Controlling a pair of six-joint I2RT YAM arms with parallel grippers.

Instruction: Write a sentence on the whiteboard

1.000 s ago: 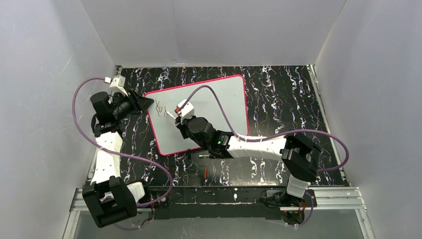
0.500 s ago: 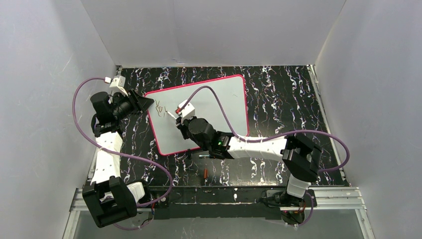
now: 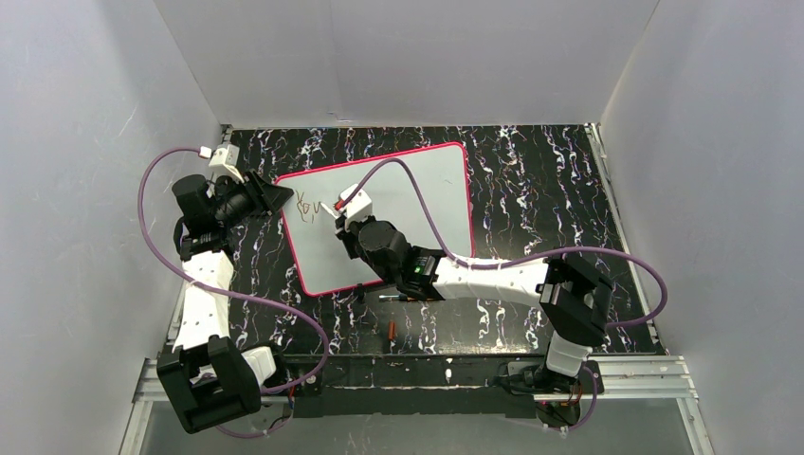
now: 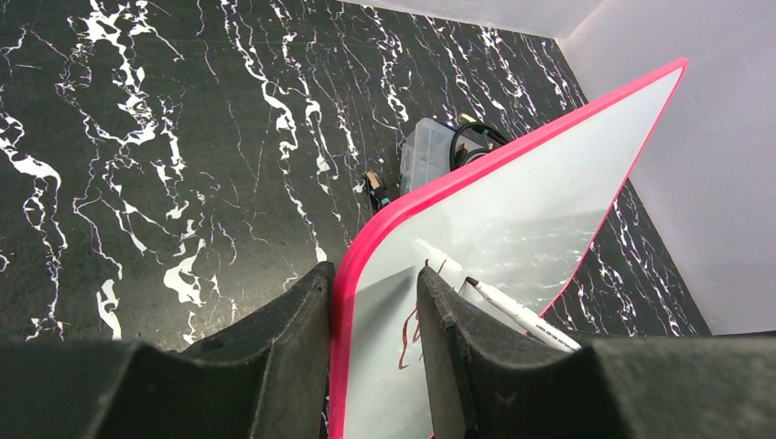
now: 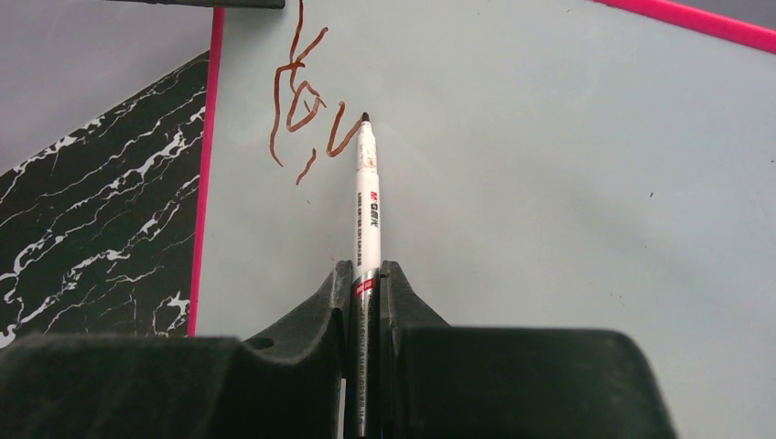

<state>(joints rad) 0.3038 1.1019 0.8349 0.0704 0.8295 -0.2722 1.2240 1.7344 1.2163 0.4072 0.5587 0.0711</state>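
Top view: whiteboard (image 3: 417,190) lies upper centre of frame on table (image 3: 531,180). L gripper (image 3: 275,196) pinches its left corner. R gripper (image 3: 343,210) clamps marker (image 3: 330,208), nib by the few letters (image 3: 305,206) at the board's upper left. L wrist: jaws narrow, straddling pink rim (image 4: 340,302). R wrist: jaws tight on pen, nib touching white just right of a "v". Risk: if L pinch slips, board shifts & stroke skews; pressing too hard could tilt pen. Vs 1 s ago: v-stroke is new, nib further right.
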